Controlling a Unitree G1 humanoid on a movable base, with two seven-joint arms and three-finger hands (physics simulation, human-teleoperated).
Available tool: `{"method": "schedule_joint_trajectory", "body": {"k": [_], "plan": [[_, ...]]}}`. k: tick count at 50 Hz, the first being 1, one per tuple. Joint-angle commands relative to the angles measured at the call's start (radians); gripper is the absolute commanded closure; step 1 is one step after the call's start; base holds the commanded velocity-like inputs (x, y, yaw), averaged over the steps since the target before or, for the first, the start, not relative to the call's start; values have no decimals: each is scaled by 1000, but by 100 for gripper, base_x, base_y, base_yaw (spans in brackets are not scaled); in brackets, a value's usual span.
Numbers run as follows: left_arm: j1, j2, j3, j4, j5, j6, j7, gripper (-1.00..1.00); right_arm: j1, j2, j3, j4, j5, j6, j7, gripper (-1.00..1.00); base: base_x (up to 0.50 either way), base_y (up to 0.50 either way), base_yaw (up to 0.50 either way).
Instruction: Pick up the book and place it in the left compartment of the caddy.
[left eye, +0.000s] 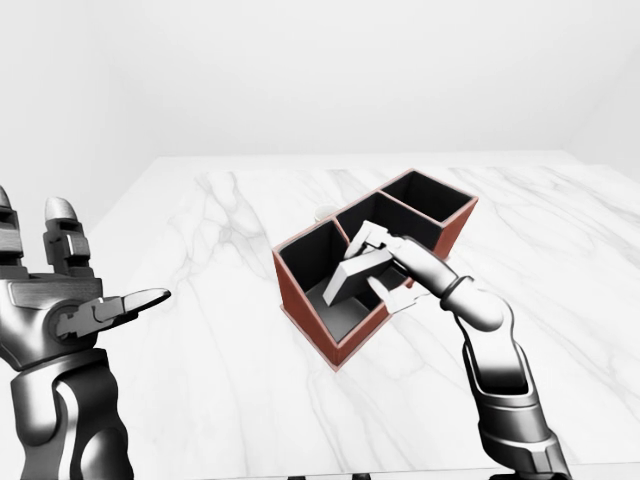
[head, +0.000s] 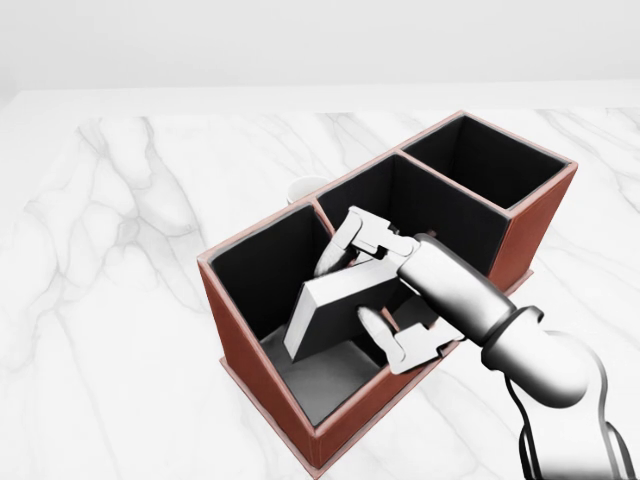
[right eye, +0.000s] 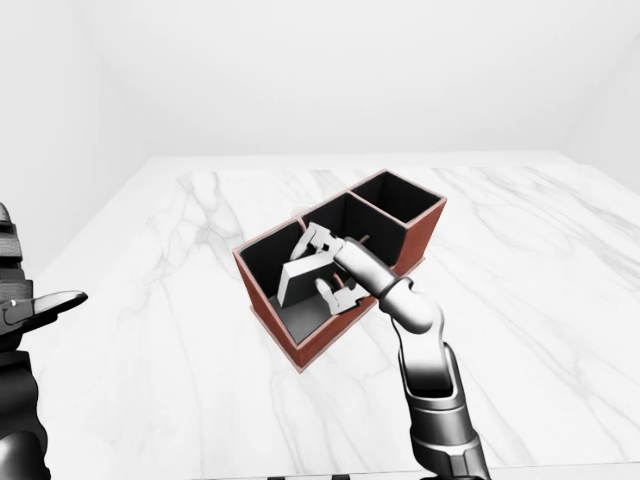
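- A red-brown caddy (head: 262, 398) with three black-lined compartments sits at an angle on a white marble table (head: 110, 300).
- The right hand (head: 385, 290) reaches in from the lower right of the head view and grips a pale grey book (head: 335, 300), with fingers (head: 340, 245) along the book's upper edge and the thumb (head: 378, 330) against its lower side.
- The book is tilted, with its lower left end dipping inside the left compartment (the one nearest the bottom left of the head view) and its upper right end raised above the caddy's rim.
- I cannot tell whether the book's low end touches the compartment floor.
- The right compartment shows only dark lining.
- A small white object (head: 305, 187) peeks out above the caddy's upper left wall; its shape is mostly hidden.
- The left hand (left eye: 70, 300) is held up at the left edge of the left-eye view, well apart from the caddy, with its fingers spread and nothing in it.
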Motion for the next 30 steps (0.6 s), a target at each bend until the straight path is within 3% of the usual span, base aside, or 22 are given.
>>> {"method": "schedule_joint_trajectory", "body": {"k": [1,30], "plan": [[0,0,-2,-2,-6,0,0,-100,-11,14,0,61,46,0,-8,100,0,0,0],[0,0,-1,-1,-8,0,-3,-100,-47,11,5,111,-2,0,0,100,0,0,0]]}}
